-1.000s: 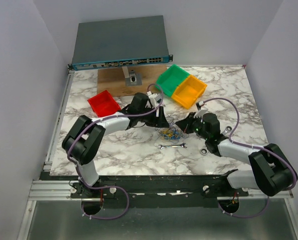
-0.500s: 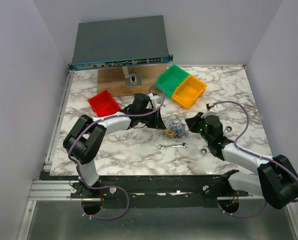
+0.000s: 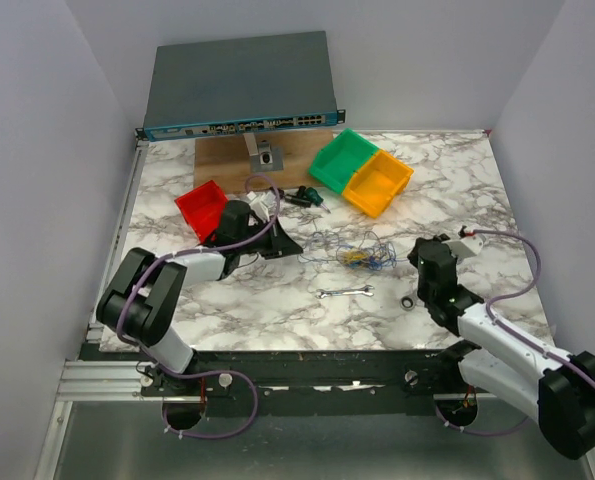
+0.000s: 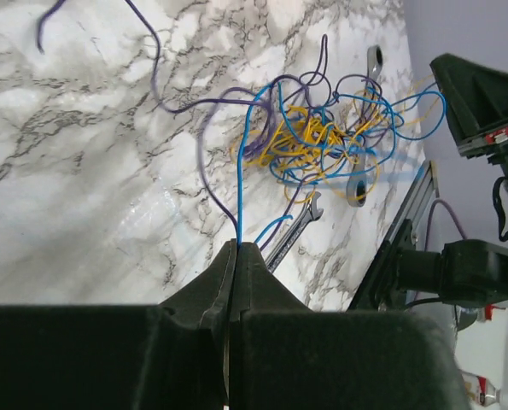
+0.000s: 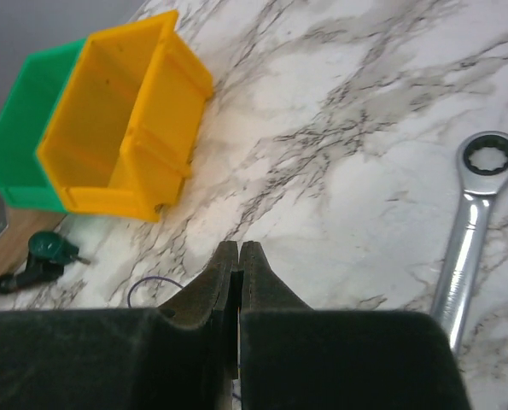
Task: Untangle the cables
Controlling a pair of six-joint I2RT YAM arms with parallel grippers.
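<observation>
The cables point(image 3: 349, 254) are a tangle of thin blue, yellow and purple wires spread out on the marble table point(image 3: 277, 300) between my two grippers. In the left wrist view the tangle point(image 4: 322, 141) lies ahead. My left gripper point(image 4: 236, 245) is shut on a blue strand point(image 4: 239, 196) and a purple strand that run back to it. From above, the left gripper point(image 3: 285, 246) is left of the tangle and the right gripper point(image 3: 418, 250) is right of it. The right gripper point(image 5: 239, 245) is shut, with a purple loop point(image 5: 151, 284) coming out beside its left finger.
A red bin point(image 3: 205, 205) sits behind the left arm. Green point(image 3: 339, 160) and yellow point(image 3: 377, 182) bins stand at the back, near a dark green tool point(image 3: 303, 197). A wrench point(image 3: 345, 292) lies in front of the tangle. A ratchet wrench point(image 5: 475, 213) lies partly under the right arm.
The left gripper closed on strands at the tangle and pulled back left. The shut right gripper drew away to the right. The tangle has stretched out between them.
</observation>
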